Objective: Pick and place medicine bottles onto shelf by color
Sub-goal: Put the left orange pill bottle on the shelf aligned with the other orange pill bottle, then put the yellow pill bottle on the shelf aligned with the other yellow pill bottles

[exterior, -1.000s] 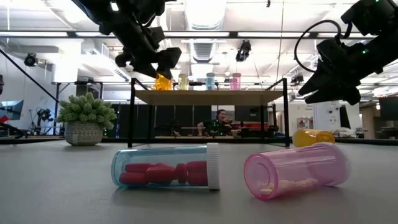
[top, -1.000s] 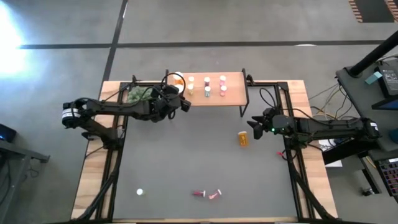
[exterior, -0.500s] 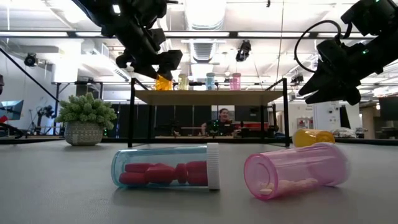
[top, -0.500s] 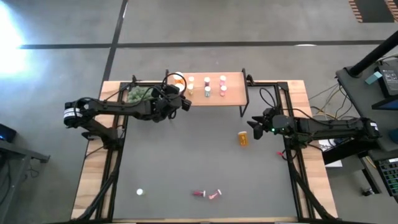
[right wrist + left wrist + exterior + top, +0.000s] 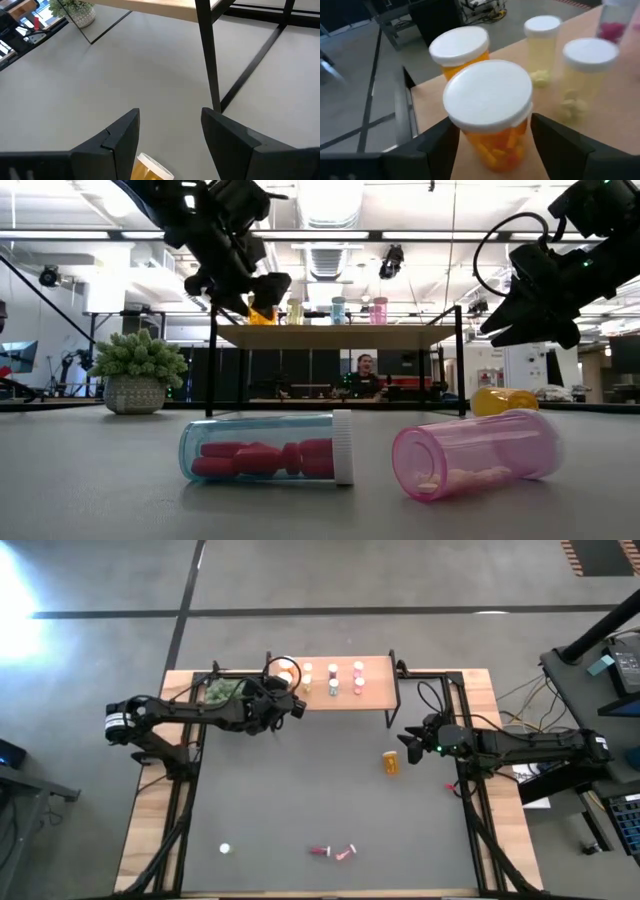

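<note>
- Left gripper (image 5: 490, 145) at the shelf's (image 5: 600, 120) left end; fingers parted around an upright orange bottle (image 5: 492, 117), hold unclear
- Right gripper (image 5: 170, 135) open, empty; over a lying orange bottle (image 5: 150, 170) right of shelf

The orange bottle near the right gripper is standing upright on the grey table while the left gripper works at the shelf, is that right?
Not quite: the orange bottle near the right gripper lies on its side on the table, as the high view shows. The left gripper is indeed at the shelf.
</note>
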